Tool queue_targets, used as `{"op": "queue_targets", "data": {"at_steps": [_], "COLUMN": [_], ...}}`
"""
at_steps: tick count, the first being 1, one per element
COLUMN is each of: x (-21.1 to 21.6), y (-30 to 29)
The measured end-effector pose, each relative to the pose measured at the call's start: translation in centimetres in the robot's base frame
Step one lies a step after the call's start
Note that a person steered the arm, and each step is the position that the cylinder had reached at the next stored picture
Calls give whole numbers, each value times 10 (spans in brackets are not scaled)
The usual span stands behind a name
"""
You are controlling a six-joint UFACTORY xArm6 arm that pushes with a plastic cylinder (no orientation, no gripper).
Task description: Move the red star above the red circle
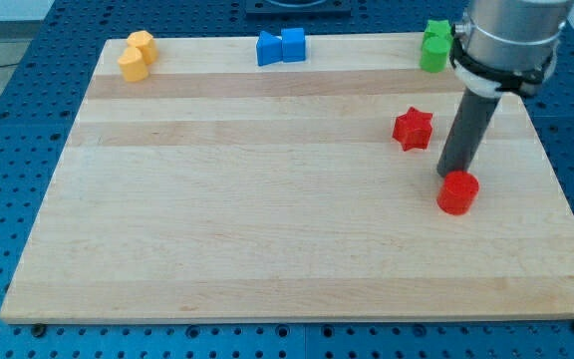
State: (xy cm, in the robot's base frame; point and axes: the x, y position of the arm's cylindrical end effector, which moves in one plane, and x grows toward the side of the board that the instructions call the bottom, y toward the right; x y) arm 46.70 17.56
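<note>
My tip (450, 173) touches the red circle (457, 192) — red star (413, 129) near.

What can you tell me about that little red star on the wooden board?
The red star is a small, chunky block in glossy solid red, plastic by the look of it, lying flat on the pale wooden board toward the view's right. Nothing touches it. The red circle sits below and to its right, and my tip rests just above that circle, to the star's lower right.
</note>
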Motion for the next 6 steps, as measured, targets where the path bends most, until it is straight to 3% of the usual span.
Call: {"op": "queue_targets", "data": {"at_steps": [2,3,5,6], "x": [14,0,-59,-88], "y": [-2,-43,-98,-97]}}
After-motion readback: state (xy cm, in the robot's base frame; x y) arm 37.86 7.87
